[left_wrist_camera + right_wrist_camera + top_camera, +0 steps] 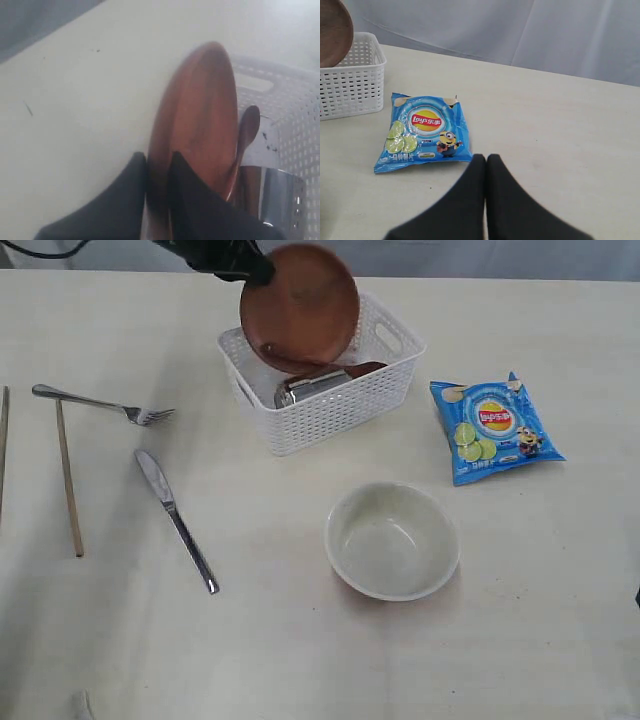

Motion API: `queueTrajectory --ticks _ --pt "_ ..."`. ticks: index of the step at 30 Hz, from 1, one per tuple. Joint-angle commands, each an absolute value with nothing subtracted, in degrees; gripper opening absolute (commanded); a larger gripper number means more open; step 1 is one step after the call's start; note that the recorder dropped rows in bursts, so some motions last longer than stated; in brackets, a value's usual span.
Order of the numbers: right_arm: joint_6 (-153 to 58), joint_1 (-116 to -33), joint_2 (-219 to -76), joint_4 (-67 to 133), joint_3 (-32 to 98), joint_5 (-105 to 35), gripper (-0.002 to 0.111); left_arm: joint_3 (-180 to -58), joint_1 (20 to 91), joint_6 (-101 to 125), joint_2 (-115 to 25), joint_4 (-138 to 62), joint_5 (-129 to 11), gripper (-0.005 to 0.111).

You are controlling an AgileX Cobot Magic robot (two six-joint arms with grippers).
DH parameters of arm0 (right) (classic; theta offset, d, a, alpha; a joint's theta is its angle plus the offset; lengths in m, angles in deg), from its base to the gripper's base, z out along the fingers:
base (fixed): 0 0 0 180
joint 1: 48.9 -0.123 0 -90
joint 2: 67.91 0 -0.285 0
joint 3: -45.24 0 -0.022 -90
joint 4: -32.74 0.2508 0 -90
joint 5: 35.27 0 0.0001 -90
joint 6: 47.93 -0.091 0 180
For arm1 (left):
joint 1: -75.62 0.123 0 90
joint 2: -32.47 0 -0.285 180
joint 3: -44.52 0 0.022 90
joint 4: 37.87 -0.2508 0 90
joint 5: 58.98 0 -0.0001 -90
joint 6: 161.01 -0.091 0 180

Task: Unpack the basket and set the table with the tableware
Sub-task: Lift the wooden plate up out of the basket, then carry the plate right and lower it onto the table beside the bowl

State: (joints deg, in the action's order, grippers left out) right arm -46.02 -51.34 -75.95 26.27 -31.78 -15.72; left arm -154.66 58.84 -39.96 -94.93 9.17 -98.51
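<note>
- I see a blue chip bag (496, 430) lying flat, printed face up, at the right of my exterior view.
- My right wrist view shows a pale grey cloth backdrop (520, 35).

Tilted plate (300, 305) blocks basket (330, 412) opening; table (540, 630) open between knife (177, 520) and bowl (392, 540)

Brown plate (300, 305), apparently red-brown spoon (368, 368)

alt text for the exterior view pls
The left end effector grips a brown plate on edge over a white basket holding a steel cup and spoon. On the table lie a bowl, chip bag, fork, knife and chopsticks.
</note>
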Motion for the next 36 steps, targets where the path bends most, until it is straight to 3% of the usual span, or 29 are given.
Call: queueTrajectory --ticks 1,13,21,28,36 --pt "-46.1 -51.3 -75.7 25.9 -32.0 -15.9 0.000 -154.8 59.0 -39.9 -92.1 10.6 -98.1 0.000" --pt "-46.1 -51.3 -75.7 25.9 -32.0 -15.9 0.000 -154.8 59.0 -37.6 -83.3 10.6 -100.6 0.000" --pt "-46.1 -51.3 -75.7 25.9 -32.0 -15.9 0.000 -153.4 58.9 -29.7 -79.8 10.1 -113.3 0.000" --pt "-46.1 -51.3 -75.7 25.9 -32.0 -15.9 0.000 -134.8 57.7 -13.8 -67.9 11.3 -119.3 0.000" --pt "-46.1 -51.3 -75.7 25.9 -32.0 -15.9 0.000 -106.5 57.7 -15.2 -55.7 14.9 -117.8 0.000"
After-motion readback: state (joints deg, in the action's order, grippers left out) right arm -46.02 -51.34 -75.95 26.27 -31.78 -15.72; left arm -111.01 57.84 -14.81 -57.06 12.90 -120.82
